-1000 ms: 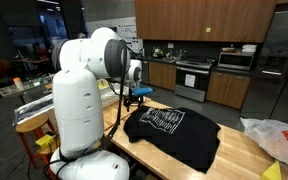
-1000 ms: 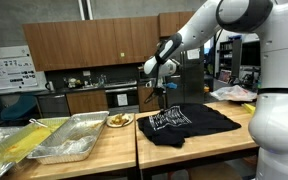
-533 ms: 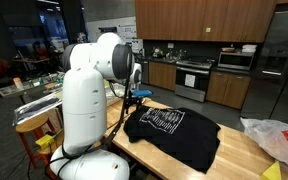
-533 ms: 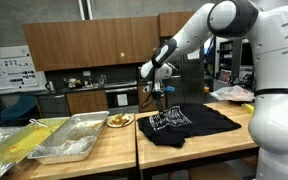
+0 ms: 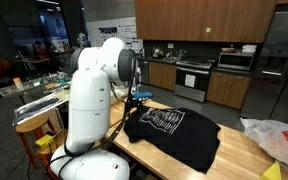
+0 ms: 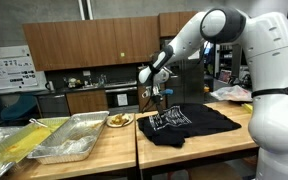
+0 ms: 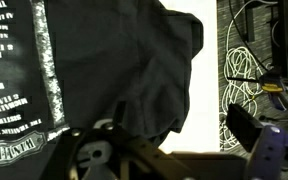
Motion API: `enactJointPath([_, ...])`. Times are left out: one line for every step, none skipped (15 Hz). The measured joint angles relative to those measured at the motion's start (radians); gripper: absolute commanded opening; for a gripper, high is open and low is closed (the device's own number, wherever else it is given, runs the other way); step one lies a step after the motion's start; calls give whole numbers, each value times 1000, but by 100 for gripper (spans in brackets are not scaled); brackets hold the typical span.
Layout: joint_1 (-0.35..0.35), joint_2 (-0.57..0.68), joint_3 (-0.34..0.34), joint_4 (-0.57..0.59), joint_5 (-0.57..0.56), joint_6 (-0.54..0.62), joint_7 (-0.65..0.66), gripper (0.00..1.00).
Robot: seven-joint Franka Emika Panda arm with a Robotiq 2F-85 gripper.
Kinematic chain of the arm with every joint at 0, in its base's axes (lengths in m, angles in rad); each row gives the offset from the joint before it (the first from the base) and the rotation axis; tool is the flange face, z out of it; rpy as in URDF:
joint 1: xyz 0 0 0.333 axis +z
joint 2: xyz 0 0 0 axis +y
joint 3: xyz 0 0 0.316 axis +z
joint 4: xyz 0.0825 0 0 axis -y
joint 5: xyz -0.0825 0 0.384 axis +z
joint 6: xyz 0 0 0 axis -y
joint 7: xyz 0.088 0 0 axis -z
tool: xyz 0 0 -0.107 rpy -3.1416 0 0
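- The shirt point(image 6: 184, 124) lies spread on the counter point(image 6: 199, 152).
- The claw point(image 6: 152, 97) hangs over the shirt's edge nearest the plate point(image 6: 118, 121).
- In an exterior view, the plate sits left of the shirt, and the trays point(image 6: 72, 135) lie further left.
- In an exterior view, a bag point(image 5: 274, 138) lies right of the shirt.
- In the wrist view, cables point(image 7: 246, 70) lie right of the shirt.
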Motion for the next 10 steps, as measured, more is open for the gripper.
enactJointPath([0,-1,1,2,-6,0,2,100])
enactJointPath([0,-1,1,3,-8,0,3,100])
enactJointPath([0,-1,1,3,-9,0,3,100])
enactJointPath([0,-1,1,3,-9,0,3,100])
enactJointPath([1,-1,2,3,-9,0,3,100])
enactJointPath([1,-1,2,3,-9,0,3,100])
enactJointPath([1,-1,2,3,-9,0,4,100])
enactJointPath([0,-1,2,3,-9,0,3,100])
enactJointPath([-2,0,3,2,-4,3,3,100])
enactJointPath([-3,1,5,1,7,10,3,100])
